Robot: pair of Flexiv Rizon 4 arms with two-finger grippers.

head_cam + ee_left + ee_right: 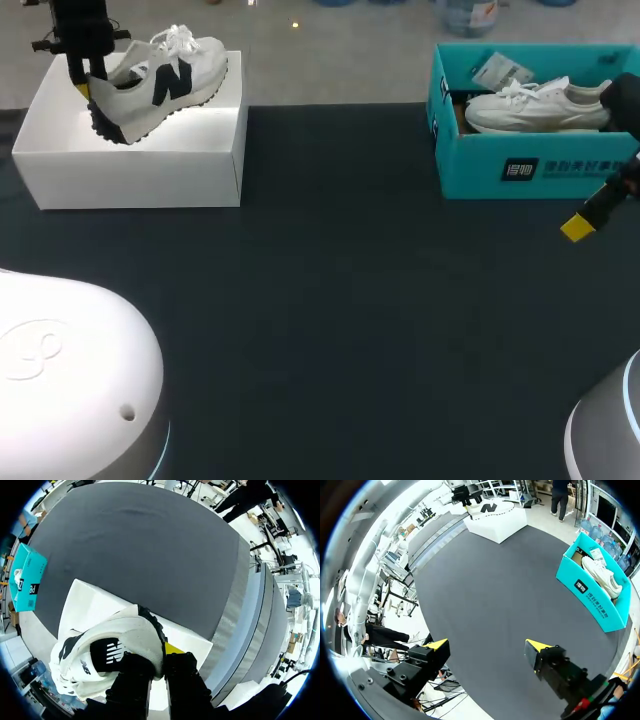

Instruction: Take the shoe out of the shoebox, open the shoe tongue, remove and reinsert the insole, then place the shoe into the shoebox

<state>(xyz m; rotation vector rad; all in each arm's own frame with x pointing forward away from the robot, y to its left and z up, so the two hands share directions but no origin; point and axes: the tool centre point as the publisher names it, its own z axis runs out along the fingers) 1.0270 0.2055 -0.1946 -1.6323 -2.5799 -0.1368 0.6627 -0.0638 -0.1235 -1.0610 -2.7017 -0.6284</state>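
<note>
Dark worktop (340, 300) is spread beneath both arms. The sneaker (165, 80) is clamped at its heel by the closed left hand (85, 88), with its toe pointing away from the hand and the white shoebox (140, 165) directly under it. The right hand (580, 226) is spread open and empty beside a teal box (530, 170). Lifting out seems to be the step. The shoe should be raised straight up with a firm heel grip, so the drooping heel is not dragged across the rim.

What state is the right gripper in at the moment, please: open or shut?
Open. In the right wrist view the right gripper's two yellow tips stand far apart, with only bare table between them, gripping nothing.
</note>
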